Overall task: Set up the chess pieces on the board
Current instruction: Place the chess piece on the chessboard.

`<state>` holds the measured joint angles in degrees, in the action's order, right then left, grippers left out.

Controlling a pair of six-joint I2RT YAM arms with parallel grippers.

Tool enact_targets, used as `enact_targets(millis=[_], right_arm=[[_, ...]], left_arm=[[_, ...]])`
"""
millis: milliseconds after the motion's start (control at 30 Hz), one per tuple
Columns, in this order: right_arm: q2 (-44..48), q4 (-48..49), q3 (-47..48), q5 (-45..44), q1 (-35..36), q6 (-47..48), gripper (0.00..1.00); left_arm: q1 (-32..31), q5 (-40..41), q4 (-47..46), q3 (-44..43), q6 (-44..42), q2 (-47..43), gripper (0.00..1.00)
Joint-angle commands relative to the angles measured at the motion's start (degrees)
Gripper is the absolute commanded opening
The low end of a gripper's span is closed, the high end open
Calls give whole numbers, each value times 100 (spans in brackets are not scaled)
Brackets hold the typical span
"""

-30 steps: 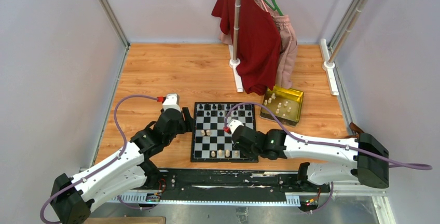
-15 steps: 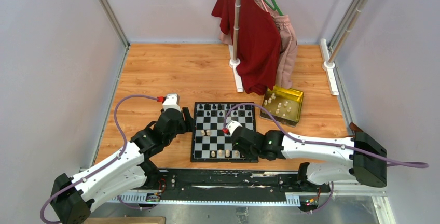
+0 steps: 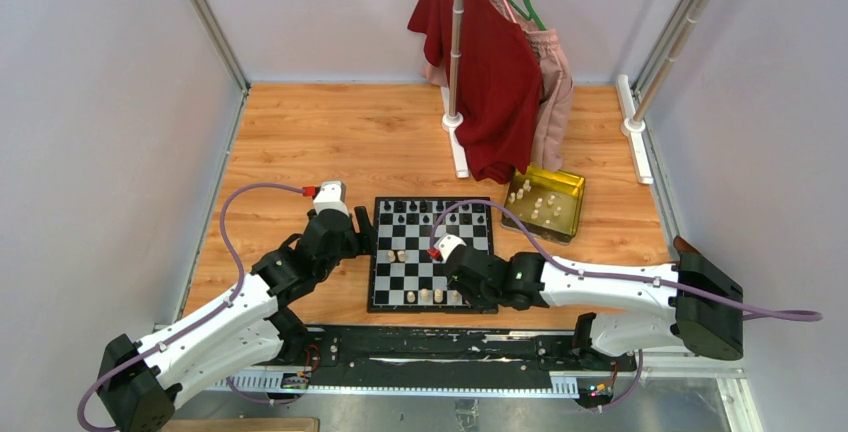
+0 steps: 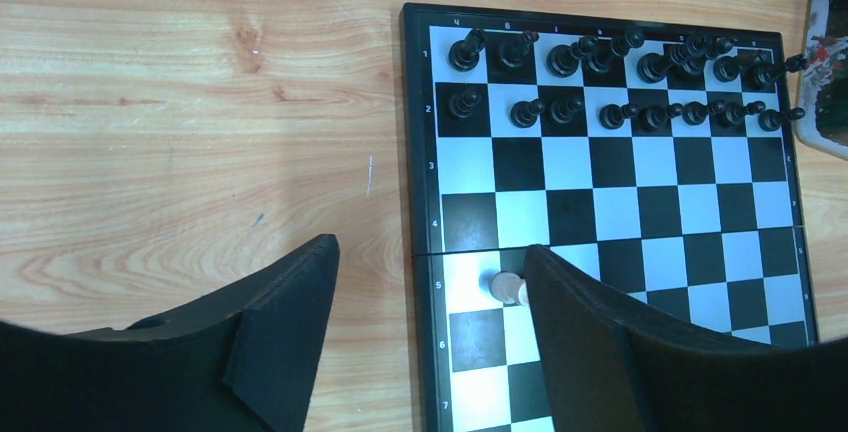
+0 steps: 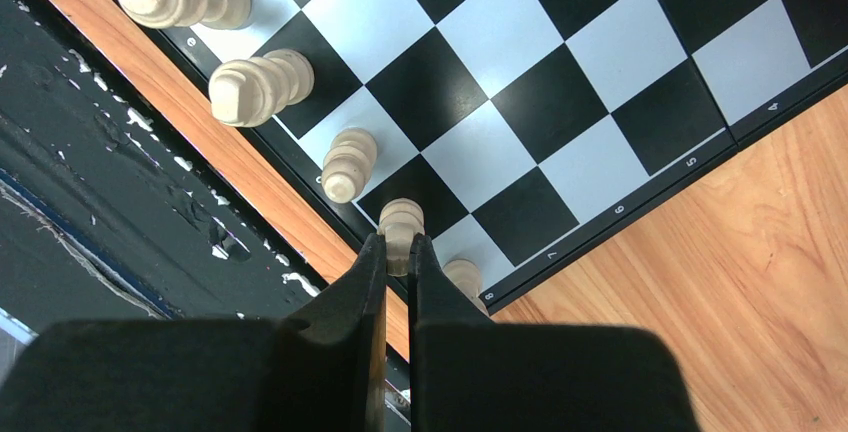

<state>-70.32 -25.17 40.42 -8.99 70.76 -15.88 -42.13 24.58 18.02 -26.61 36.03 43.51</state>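
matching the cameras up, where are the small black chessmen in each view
top external: small black chessmen fill the two far rows of the black-and-white checkered chessboard
left wrist: the chessmen line the board's top edge, upper right of the picture
right wrist: not in it
shared landmark: the checkered board, in all three

Black-and-white checkered board (image 4: 520,167) — cream piece (image 5: 400,224)

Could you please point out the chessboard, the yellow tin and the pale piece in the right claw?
Chessboard (image 4: 660,214): left wrist view, a bare square mid-board.
Yellow tin (image 3: 566,210): top view, a bare patch by its right wall.
Pale piece (image 5: 402,220): right wrist view, the exposed end of the piece.
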Motion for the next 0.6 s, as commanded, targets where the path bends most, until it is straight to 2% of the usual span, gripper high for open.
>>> enact_targets(millis=[0,267,400,500,567], right_arm=[[-29,114,-87,-23,93,-4,1],[-103,150,-114,-15,89,-8,3],[-96,148,-114,-40,89,-9,14],[-71,120,-101,-82,94,1,27],[-38,88,-84,-114,90,14,31]], left_arm=[[38,18,-176,-29,44,-23,78],[38,36,-127,-44,54,-10,87],[38,48,-82,-76,44,9,90],[38,72,-30,-113,44,21,93],[38,80,2,-137,36,23,99]])
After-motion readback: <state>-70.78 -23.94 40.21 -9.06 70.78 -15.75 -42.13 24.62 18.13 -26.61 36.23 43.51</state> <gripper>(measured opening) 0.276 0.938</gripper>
